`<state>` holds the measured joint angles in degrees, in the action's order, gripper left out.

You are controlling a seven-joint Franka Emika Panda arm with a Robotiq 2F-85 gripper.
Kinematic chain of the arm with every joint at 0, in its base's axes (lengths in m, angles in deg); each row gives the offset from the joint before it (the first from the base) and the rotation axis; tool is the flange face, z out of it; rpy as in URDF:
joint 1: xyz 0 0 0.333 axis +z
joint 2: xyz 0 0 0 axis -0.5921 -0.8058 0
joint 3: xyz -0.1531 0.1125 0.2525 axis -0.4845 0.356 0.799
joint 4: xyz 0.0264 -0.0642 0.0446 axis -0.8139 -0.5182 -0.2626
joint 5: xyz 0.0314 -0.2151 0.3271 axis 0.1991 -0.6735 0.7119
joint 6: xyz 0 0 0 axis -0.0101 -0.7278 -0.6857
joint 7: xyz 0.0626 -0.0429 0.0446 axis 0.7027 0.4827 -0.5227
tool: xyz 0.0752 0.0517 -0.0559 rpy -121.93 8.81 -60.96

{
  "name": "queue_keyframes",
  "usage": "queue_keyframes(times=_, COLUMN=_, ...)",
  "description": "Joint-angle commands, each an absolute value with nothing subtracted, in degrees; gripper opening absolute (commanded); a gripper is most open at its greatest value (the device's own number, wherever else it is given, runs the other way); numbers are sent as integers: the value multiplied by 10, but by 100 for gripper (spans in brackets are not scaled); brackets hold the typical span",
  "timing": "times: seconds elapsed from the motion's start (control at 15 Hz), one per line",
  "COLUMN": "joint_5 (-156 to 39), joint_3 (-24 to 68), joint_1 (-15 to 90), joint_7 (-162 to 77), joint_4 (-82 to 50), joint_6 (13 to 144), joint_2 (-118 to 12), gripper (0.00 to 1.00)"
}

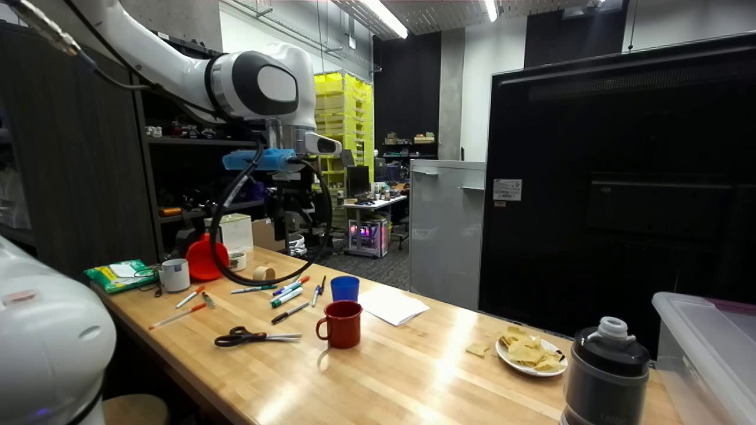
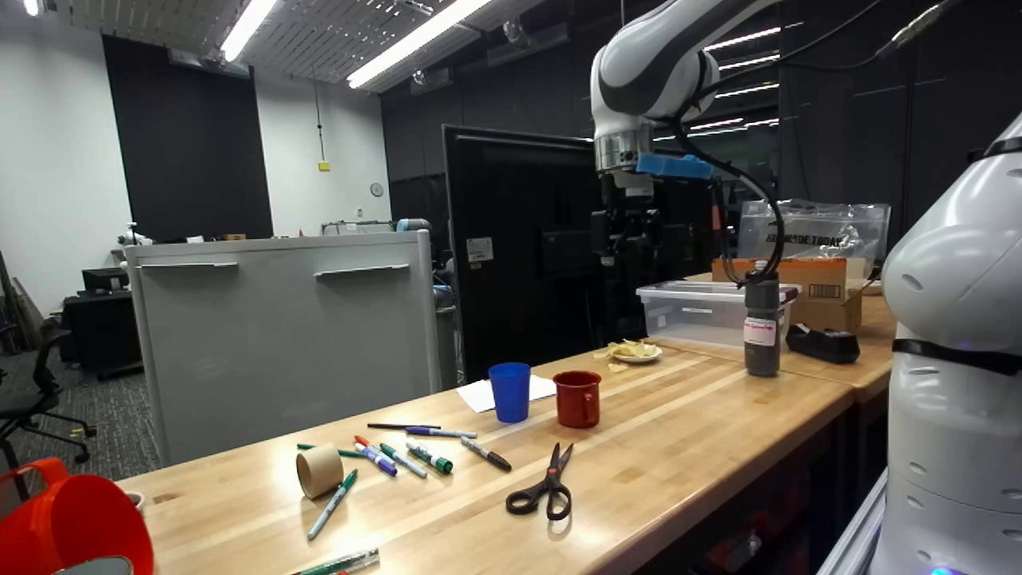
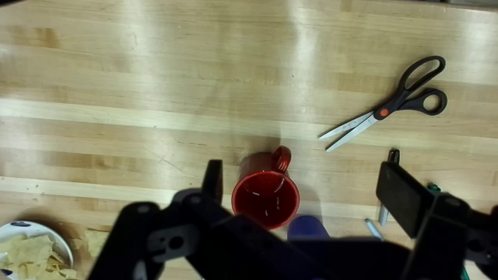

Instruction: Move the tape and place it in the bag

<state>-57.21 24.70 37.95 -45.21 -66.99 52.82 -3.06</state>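
The tape, a tan roll (image 1: 267,271), lies on its side on the wooden table among the markers, and it also shows in an exterior view (image 2: 329,468). The bright red bag (image 1: 205,260) is beyond it near the table's far end. In an exterior view the bag (image 2: 88,519) is cut by the frame edge, with its opening and a loop handle showing. Tape and bag are out of the wrist view. My gripper (image 2: 628,249) is open and empty, high above the table; in the wrist view its fingers (image 3: 301,184) are wide apart above the red mug, not touching it.
The red mug (image 1: 344,324), blue cup (image 1: 345,288), scissors (image 1: 248,336) and several markers (image 2: 427,456) stand or lie mid-table. A white mug (image 1: 175,275) and green package (image 1: 121,275) are to one side of the bag. A chip plate (image 1: 531,354) and bottle (image 2: 762,323) are at the opposite end.
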Motion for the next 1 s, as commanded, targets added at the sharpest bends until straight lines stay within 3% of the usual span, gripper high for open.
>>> queue_keyframes(times=0.0, joint_5=-569, joint_3=253, joint_1=373, joint_7=-455, joint_4=-669, joint_6=527, joint_2=-31, gripper=100)
queue_keyframes(times=0.93, joint_5=-439, joint_3=232, joint_1=373, joint_7=-427, joint_4=-639, joint_6=542, joint_2=-72, gripper=100)
